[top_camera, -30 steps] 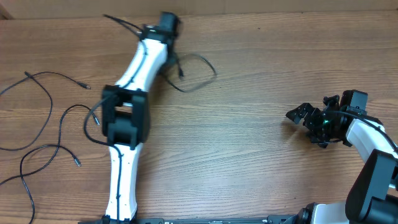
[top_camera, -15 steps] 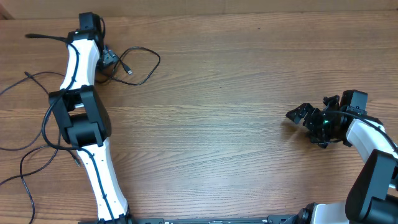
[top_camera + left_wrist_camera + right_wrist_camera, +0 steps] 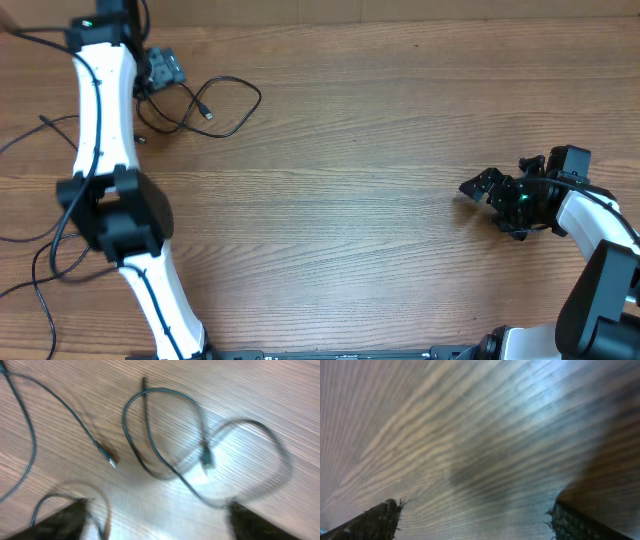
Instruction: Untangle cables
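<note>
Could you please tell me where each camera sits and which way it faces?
Overhead: above the table, facing straight down; both arms show.
Left wrist: on the left gripper, facing down at the looped cable; fingertips show.
Right wrist: on the right gripper, facing the bare table; fingertips show.
Shared: overhead and left wrist see that cable.

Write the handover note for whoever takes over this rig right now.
Left claw: open, empty, above the looped thin black cord at the far-left corner.
Right claw: open, empty, over bare wooden table on the right.
Cables: the looped cord lies right of the left arm. Other thin black strands lie along the left edge, partly hidden by that arm.
Done: the looped cord appears separated.
Left: the left-edge strands. Crossings under the arm cannot be told.
</note>
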`<move>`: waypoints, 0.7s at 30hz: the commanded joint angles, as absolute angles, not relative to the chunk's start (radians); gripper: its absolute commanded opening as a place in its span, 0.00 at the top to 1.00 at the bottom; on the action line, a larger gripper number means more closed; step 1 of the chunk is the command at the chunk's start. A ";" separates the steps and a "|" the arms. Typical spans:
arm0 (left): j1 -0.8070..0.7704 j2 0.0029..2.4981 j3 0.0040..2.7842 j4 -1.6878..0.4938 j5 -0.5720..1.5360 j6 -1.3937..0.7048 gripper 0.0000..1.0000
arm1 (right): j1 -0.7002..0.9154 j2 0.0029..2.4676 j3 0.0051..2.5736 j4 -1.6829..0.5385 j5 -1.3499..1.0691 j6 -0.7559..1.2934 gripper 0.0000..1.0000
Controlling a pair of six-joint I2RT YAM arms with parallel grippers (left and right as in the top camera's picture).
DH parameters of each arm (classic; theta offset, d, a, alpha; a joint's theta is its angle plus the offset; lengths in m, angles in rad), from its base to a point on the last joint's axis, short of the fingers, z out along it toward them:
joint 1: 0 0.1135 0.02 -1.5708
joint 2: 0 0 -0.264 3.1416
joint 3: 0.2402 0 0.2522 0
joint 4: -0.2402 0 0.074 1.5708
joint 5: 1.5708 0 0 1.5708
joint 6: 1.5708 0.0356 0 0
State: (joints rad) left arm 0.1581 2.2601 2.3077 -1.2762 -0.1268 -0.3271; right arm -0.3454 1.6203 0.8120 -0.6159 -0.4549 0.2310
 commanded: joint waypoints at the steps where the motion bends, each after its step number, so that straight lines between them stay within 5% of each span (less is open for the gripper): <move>1: 0.125 2.062 2.344 -1.368 0.061 -0.166 0.15 | -0.345 1.620 0.813 -0.651 -0.419 0.204 0.06; 2: 0.121 2.042 2.344 -1.387 0.075 -0.157 0.00 | -0.342 1.614 0.820 -0.662 -0.419 0.203 0.06; 14: 0.016 1.948 2.341 -1.690 0.009 -0.153 0.00 | -0.036 1.316 1.145 -0.981 -0.148 0.214 0.00; 21: -0.270 1.945 2.330 -1.690 -0.054 -0.274 0.00 | 0.149 1.097 1.264 -1.080 -0.056 0.216 0.00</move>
